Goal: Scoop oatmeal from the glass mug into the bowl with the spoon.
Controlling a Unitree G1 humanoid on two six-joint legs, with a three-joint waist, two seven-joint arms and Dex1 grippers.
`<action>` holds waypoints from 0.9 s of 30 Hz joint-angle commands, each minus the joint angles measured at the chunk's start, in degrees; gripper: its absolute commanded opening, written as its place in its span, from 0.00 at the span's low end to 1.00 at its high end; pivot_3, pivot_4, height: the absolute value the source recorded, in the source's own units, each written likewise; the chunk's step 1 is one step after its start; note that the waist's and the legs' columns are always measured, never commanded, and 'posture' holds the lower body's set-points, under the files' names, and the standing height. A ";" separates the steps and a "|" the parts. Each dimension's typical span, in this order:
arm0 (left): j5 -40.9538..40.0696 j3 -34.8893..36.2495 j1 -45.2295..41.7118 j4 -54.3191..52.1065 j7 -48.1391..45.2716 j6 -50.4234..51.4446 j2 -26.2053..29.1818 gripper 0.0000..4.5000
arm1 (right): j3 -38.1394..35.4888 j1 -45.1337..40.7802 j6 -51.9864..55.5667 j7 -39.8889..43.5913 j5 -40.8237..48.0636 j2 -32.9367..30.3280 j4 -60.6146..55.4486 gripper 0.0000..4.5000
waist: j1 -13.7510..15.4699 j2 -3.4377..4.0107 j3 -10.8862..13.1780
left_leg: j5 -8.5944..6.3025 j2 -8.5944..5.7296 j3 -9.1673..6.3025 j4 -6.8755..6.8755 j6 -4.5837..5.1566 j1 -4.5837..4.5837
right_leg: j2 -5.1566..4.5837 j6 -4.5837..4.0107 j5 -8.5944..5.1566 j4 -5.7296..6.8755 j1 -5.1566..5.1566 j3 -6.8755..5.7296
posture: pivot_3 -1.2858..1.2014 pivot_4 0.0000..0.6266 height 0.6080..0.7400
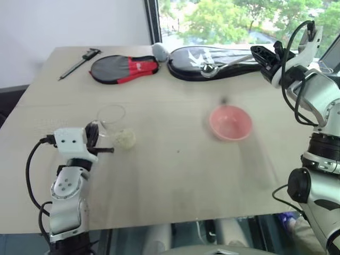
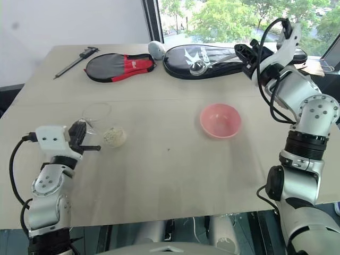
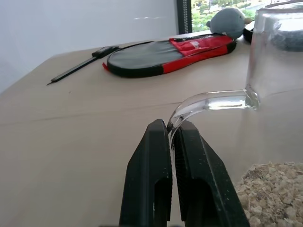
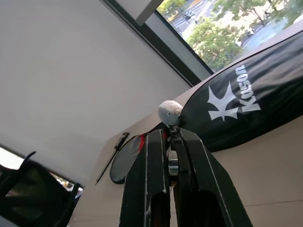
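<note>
Two end effectors in play. Left end effector (image 3: pixel 171 135) is clamped on the curved handle of the glass mug (image 2: pixel 95 118), which sits near-left on the tabletop (image 2: pixel 170 175). Oatmeal (image 2: pixel 114 136) shows as a pale flaky heap at the mug's base, just right of the left end effector. Right end effector (image 4: pixel 170 137) is raised at far right with jaws closed on the spoon (image 2: pixel 198 67); its shiny oval bowl sticks out to the left, over the black racket cover (image 2: pixel 212 56). The bowl (image 2: pixel 220 120), salmon pink, sits right of centre, well apart from the mug. Far left: red-and-black paddle case (image 2: pixel 119 66), black caliper (image 2: pixel 74 61), grey plush toy (image 2: pixel 155 49) between the two cases.
</note>
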 commanded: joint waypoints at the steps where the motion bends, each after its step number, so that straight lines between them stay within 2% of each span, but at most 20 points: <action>1: 0.39 -3.89 -4.62 2.23 -3.81 -3.26 2.16 0.01 | 1.74 -4.45 1.83 3.98 2.39 -0.42 -5.09 0.00 | -0.09 0.03 0.02 | 0.00 0.00 0.01 0.00 0.00 0.00 | 0.00 0.00 0.00 0.00 -0.01 0.00 | 0.52 0.24 1.00; 7: 1.70 -9.87 -17.23 16.26 -11.26 -10.37 5.61 0.01 | 7.90 -7.99 4.69 9.72 0.88 1.14 -7.76 0.00 | -0.27 0.04 0.02 | 0.00 0.02 -0.04 -0.01 0.00 -0.07 | 0.02 0.00 0.00 -0.03 -0.03 -0.06 | 0.52 0.24 1.00; 12: 2.54 -14.09 -27.66 30.72 -17.00 -18.13 5.84 0.01 | 13.20 -5.88 7.31 15.93 -2.51 0.29 -10.43 0.00 | -0.17 0.03 0.02 | 0.01 0.00 -0.05 -0.01 -0.01 -0.16 | 0.01 0.01 0.00 -0.06 -0.06 -0.09 | 0.52 0.24 1.00; 22: 1.23 -17.06 -37.95 47.12 -25.72 -27.43 2.83 0.01 | 18.01 -1.45 5.39 20.92 -16.03 0.17 -11.30 0.00 | -0.25 0.03 0.02 | 0.02 -0.05 -0.06 -0.02 -0.05 -0.35 | -0.06 0.04 0.01 -0.11 -0.08 -0.18 | 0.52 0.24 1.00; 27: 1.92 -18.11 -41.08 52.29 -27.94 -30.33 2.03 0.01 | 23.89 0.71 3.67 24.28 -24.86 0.35 -13.86 0.00 | -0.31 0.03 0.02 | 0.01 -0.04 -0.13 -0.04 -0.03 -0.30 | -0.04 0.04 0.00 -0.07 -0.09 -0.20 | 0.52 0.24 1.00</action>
